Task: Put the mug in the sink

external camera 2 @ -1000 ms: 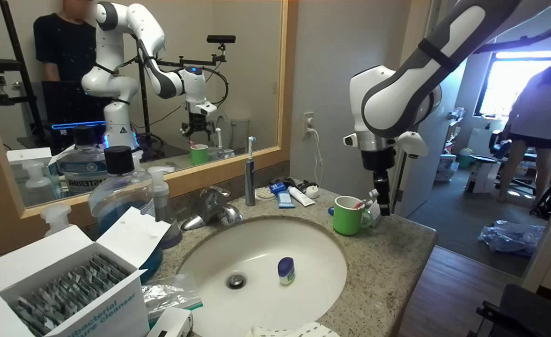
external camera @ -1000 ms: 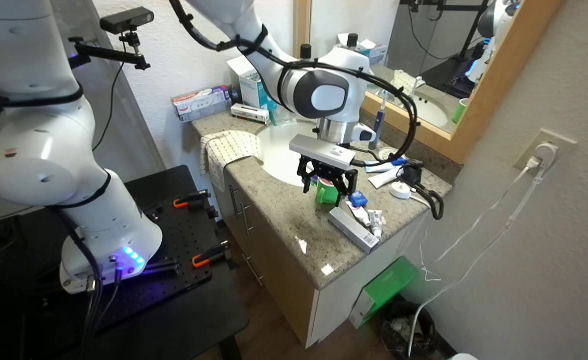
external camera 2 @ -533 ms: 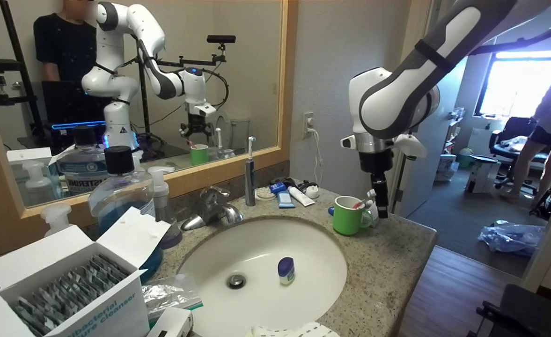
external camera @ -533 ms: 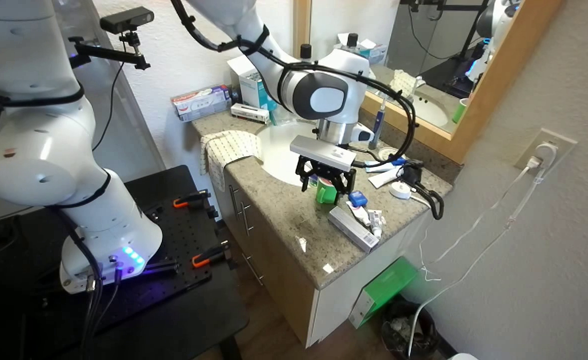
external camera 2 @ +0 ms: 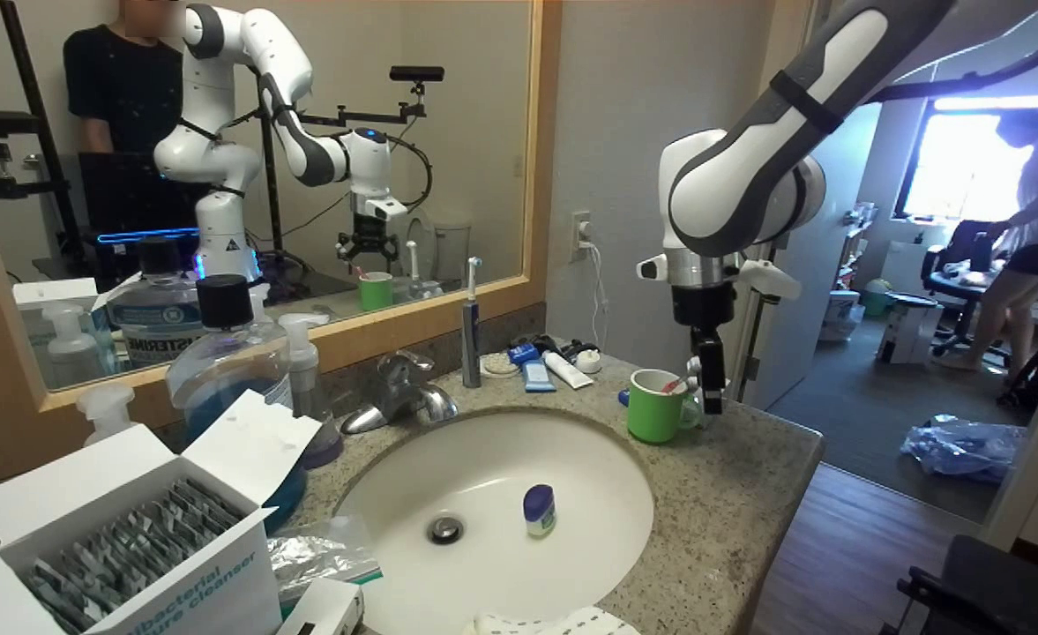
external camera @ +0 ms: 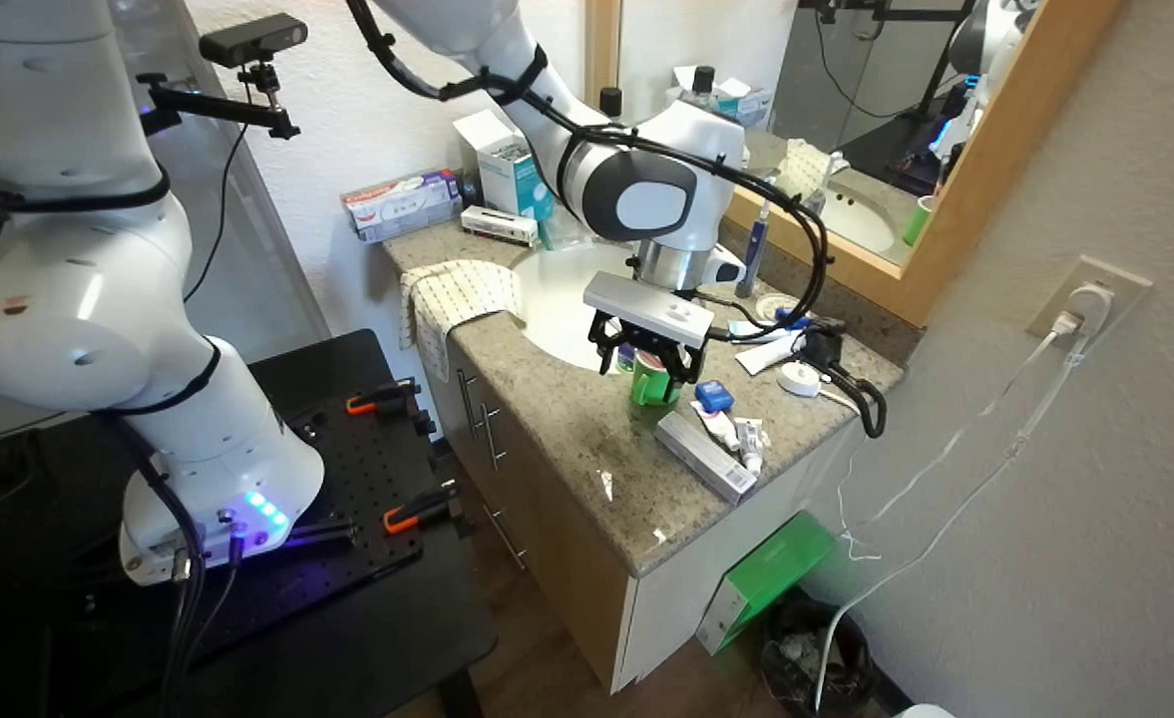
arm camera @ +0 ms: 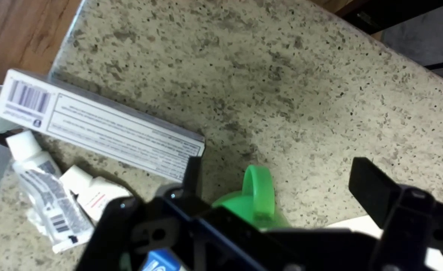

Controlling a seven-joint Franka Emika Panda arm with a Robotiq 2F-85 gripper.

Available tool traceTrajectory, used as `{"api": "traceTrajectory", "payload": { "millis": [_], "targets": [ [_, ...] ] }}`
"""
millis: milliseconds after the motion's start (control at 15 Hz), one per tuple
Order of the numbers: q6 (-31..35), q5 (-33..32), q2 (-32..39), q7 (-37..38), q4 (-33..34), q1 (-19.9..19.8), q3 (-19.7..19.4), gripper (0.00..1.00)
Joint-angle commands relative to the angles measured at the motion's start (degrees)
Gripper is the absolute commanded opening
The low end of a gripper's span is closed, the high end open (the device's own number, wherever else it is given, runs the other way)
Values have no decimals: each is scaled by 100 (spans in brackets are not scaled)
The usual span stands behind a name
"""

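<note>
The green mug stands upright on the counter beside the sink, with a red and white toothbrush in it. The mug also shows in an exterior view, partly behind my gripper. My gripper is open, fingers pointing down at the mug's handle side. In the wrist view the mug's handle lies between the spread fingers of my gripper, nearer the left finger, and they appear not to touch it. The gripper's body hides most of the mug there. A small purple-capped jar lies in the sink.
A toothpaste box, small tubes and a blue box lie close to the mug. The faucet, an electric toothbrush and a mouthwash bottle stand along the mirror side. A cloth hangs over the counter edge.
My gripper has moved slightly lower and closer to the mug's handle side. It stays open. The mug and the sink's contents have not moved. A person in the background has shifted.
</note>
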Motion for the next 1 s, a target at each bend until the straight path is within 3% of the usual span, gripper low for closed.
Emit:
{"api": "traceTrajectory", "payload": {
  "millis": [0,600,667,733,933],
  "targets": [
    [42,326,116,-293,208,-151,90,100],
    [96,321,570,-317,524,-177,138,100],
    [127,335,576,-320,519,-194,151,75],
    [159,337,584,-322,515,-209,162,74],
    [215,350,534,-309,495,-230,186,51]
  ]
}}
